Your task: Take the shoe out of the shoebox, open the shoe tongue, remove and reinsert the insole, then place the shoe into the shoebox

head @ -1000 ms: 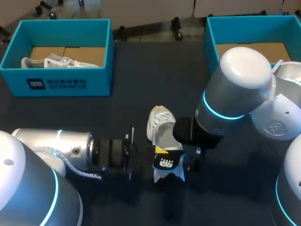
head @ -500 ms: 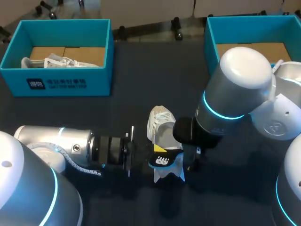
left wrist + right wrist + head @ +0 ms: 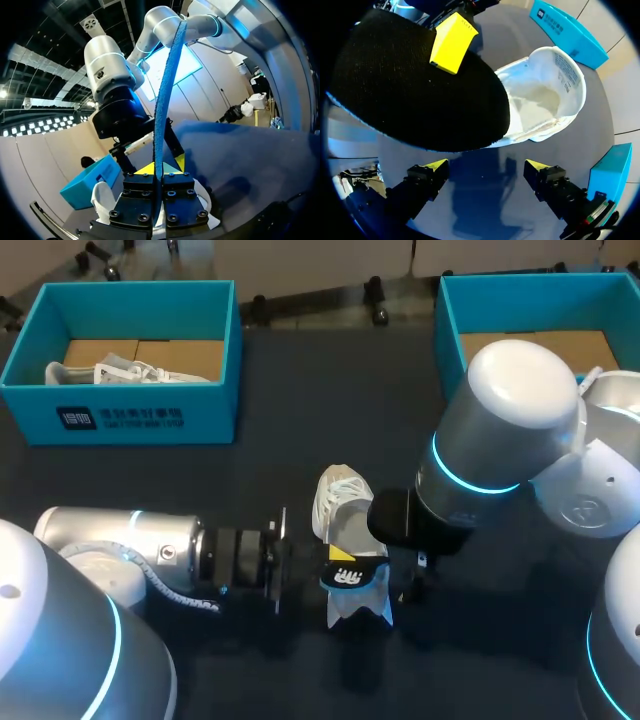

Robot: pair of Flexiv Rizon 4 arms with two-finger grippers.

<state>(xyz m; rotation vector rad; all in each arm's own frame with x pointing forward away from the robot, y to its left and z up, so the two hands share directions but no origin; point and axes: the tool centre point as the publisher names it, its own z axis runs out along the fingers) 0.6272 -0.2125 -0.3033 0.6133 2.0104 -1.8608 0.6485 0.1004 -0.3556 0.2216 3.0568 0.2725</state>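
A white shoe (image 3: 335,502) lies on the dark table mid-way between the arms, its opening facing up (image 3: 545,95). My left gripper (image 3: 338,565) is shut on the insole (image 3: 352,580), black on one face and blue on the other, held just over the shoe's heel end. In the left wrist view the insole (image 3: 162,100) stands edge-on between the closed fingers of that gripper (image 3: 159,171). My right gripper (image 3: 487,170) hangs open just to the right of the shoe and the insole (image 3: 420,95), with nothing between its fingers. In the head view its fingers are hidden under the right wrist.
A teal shoebox (image 3: 130,410) at the back left holds another white shoe (image 3: 125,371). A second teal shoebox (image 3: 450,320) stands at the back right, partly behind my right arm. Bare dark table lies between the boxes and in front of the shoe.
My left arm has edged slightly to the right, and the insole in its gripper has shifted a little toward the shoe. The right arm has kept still.
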